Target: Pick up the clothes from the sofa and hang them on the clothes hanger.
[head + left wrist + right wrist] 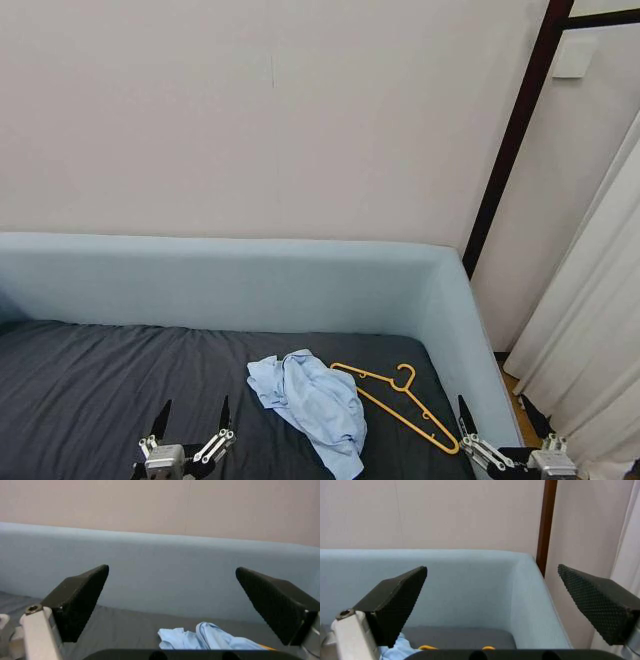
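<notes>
The crumpled light-blue cloth garment [310,405] is lying on the dark grey seat cushion [100,380] of the pale blue upholstered sofa [250,285], right of middle. The flat yellow plastic hanger [398,384] is lying just beside it, towards the right armrest [450,320]. The left gripper [196,402] is hovering at the near edge, left of the garment. The right gripper [492,405] is hanging by the armrest. Both are gaping wide and holding nothing, seemingly poised to approach. Bare seat is lying open to the left, while the armrest is crowding the right.
</notes>
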`<state>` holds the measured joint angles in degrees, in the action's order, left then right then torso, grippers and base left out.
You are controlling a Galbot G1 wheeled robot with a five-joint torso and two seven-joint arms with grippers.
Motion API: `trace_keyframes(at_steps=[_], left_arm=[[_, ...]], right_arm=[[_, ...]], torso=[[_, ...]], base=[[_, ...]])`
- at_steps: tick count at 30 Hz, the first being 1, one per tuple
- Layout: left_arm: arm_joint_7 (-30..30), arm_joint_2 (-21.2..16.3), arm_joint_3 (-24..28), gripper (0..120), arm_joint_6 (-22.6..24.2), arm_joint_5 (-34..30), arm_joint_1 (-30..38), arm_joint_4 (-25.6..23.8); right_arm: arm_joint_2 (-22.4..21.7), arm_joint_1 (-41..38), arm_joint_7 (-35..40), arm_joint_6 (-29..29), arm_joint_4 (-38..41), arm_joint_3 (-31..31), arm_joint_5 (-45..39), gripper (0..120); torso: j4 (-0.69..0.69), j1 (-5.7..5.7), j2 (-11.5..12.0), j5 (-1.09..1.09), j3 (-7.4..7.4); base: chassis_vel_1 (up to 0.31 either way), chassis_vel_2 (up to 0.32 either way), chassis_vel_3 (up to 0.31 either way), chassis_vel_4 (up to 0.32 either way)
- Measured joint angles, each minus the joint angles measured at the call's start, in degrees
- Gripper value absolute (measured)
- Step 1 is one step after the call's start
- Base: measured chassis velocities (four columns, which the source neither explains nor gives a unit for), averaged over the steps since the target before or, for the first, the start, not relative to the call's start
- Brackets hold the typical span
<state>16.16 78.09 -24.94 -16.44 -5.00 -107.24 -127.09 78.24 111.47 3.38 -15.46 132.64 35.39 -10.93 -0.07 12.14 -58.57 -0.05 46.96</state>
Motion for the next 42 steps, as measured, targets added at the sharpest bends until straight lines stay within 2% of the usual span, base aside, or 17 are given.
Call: trace_keyframes(at_steps=[15,19,22,23,25,28,29,31,33,34,35,38,39,40,42], left_arm=[[0.12,-0.04,-0.12,100,-0.16,0.88,0.09,0.73],[0.19,-0.09,-0.15,100,-0.69,1.54,0.22,2.01],[0.26,0.16,-0.3,100,-1.8,2.11,-0.44,3.04],[0.26,0.16,-0.3,100,-1.8,2.11,-0.44,3.04],[0.34,0.39,-0.24,100,-2.21,2.29,-0.66,3.84],[0.22,0.36,0.35,100,-2.42,2.47,-0.37,5.04],[0.22,0.36,0.35,100,-2.42,2.47,-0.37,5.04],[0.1,0.56,0.26,100,-2.9,2.5,-0.85,5.48],[0.13,0.71,-0.57,100,-3.79,2.48,-1.57,5.72],[0.13,0.71,-0.57,100,-3.79,2.48,-1.57,5.72],[0.13,0.72,-0.95,100,-4.09,2.43,-1.9,5.73],[0.29,0.88,-1.95,100,-4.91,2.29,-3.26,5.94],[0.3,1.07,-2.09,100,-5.33,2.4,-3.67,6.2],[0.3,1.07,-2.09,100,-5.33,2.4,-3.67,6.2],[0.33,1.62,-2.23,100,-6.17,2.89,-4.6,6.57]], right_arm=[[0.52,-0.42,0.41,0.14,-0.93,-0.22,0.19,100],[-1.11,-1.14,1.23,2.18,-1.02,-0.66,-1.7,100],[-6.45,-3.49,2.22,6.63,-2.26,-0.95,-8.55,100],[-6.45,-3.49,2.22,6.63,-2.26,-0.95,-8.55,100],[-11.0,-5.38,3.23,10.49,-2.77,-0.91,-14.02,100],[-17.47,-8.46,3.89,15.28,-3.62,-0.61,-20.95,100],[-17.47,-8.46,3.89,15.28,-3.62,-0.61,-20.95,100],[-21.92,-13.02,4.11,18.97,-5.43,-1.8,-25.8,100],[-26.78,-20.7,4.58,22.81,-8.37,-5.73,-30.85,100],[-26.78,-20.7,4.58,22.81,-8.37,-5.73,-30.85,100],[-28.33,-23.88,4.68,23.97,-9.56,-7.92,-32.17,100],[-33.13,-37.87,4.56,27.64,-15.33,-21.25,-35.74,100],[-33.89,-43.58,4.36,28.21,-17.76,-26.64,-35.91,100],[-33.89,-43.58,4.36,28.21,-17.76,-26.64,-35.91,100],[-34.13,-52.59,3.44,28.72,-22.18,-36.19,-35.46,100]], torso=[[0.0,0.0,0.0,0.0,0.0],[-0.01,0.0,0.0,0.0,0.0],[0.01,0.0,0.0,0.01,0.0],[0.01,0.0,0.0,0.01,0.0],[0.02,0.0,0.0,0.01,0.0],[-0.04,0.0,0.0,0.0,0.0],[-0.04,0.0,0.0,0.0,0.0],[-0.04,0.0,0.0,0.01,0.0],[0.01,0.0,0.0,0.01,0.0],[0.01,0.0,0.0,0.01,0.0],[0.03,0.0,0.0,0.01,0.0],[-0.01,0.0,0.0,0.01,0.01],[0.0,0.0,0.01,0.01,0.01],[0.0,0.0,0.01,0.01,0.01],[0.03,0.0,0.01,0.0,0.01]], base=[[0.0,0.0,0.0,0.0],[0.0,0.0,0.0,0.0],[0.0,0.0,0.0,0.0],[0.0,0.0,0.0,0.0],[0.0,0.0,0.0,0.0],[0.0,0.0,0.0,0.0],[0.0,0.0,0.0,0.0],[0.0,0.0,0.0,0.0],[0.0,0.0,0.0,0.0],[0.0,0.0,0.0,0.0],[0.0,0.0,0.0,0.0],[0.0,0.0,0.0,0.0],[0.0,0.0,0.0,0.0],[0.0,0.0,0.0,0.0],[0.0,0.0,0.0,0.0]])
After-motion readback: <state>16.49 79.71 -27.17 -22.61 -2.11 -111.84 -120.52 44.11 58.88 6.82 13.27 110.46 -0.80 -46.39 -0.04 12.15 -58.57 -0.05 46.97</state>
